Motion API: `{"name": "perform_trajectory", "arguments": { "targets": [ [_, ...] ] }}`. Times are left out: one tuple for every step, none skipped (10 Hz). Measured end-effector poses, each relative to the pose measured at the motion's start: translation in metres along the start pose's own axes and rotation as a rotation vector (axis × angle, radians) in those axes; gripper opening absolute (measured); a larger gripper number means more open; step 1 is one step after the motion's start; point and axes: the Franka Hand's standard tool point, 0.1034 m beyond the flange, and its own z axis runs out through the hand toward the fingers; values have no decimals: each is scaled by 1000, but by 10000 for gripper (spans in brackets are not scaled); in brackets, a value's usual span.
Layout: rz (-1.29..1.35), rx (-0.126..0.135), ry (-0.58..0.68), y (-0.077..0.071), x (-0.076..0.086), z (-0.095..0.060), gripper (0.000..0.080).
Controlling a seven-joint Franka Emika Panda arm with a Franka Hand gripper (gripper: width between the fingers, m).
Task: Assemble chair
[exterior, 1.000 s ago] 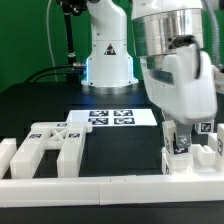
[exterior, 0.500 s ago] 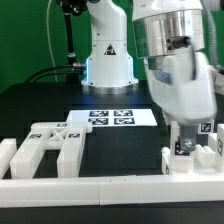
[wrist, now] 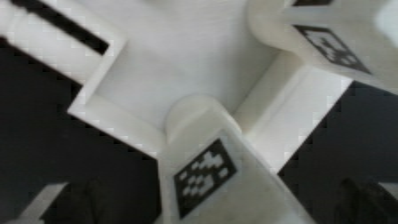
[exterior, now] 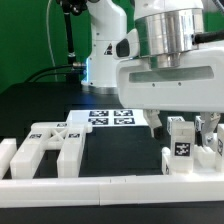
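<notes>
The partly built chair [exterior: 190,152] stands at the exterior view's right, against the front rail. It is a cluster of white blocks, with an upright tagged leg [exterior: 181,140] on top. My gripper [exterior: 178,124] hovers just above that leg, open, with a finger on each side and neither touching it. In the wrist view the tagged leg [wrist: 214,172] rises between the dark fingertips [wrist: 43,205] over a white slab [wrist: 196,60], and another tagged block [wrist: 334,45] sits at a corner. More chair parts [exterior: 47,148] lie at the exterior view's left.
The marker board [exterior: 108,117] lies flat on the black table behind the parts. A white border rail [exterior: 100,187] runs along the front edge. The robot's base [exterior: 105,60] stands at the back, with cables beside it.
The jaws have opened and let go of the tagged leg, which stays standing on the chair. The hand has turned, so its broad side now faces the exterior camera.
</notes>
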Motion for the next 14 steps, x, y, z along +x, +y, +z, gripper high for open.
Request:
{"name": "perform_trajectory", "arguments": {
  "targets": [
    [-46,-2,1,-1,-1,0,649],
    [-296,-26,15,-6,-2,0,649],
    [-402,-26,16,-10,-1,1,649],
    [-379,-26,17,-9,-1,2,522],
    [-353,-26,17,-9,-1,2,522],
    [-346,-26,17,-9,-1,2,383],
    [-274,-29,18,-7,0,2,289],
    [-203,-28,19,-7,0,2,289],
    [-117,-28,21,-6,1,2,289],
    [45,-32,25,-6,1,1,289],
    [274,-38,26,-5,0,1,289],
    [484,-30,17,-6,-2,2,289],
    [706,-6,-9,-6,-2,2,289],
    [867,7,-24,-7,-2,2,289]
  ]
}}
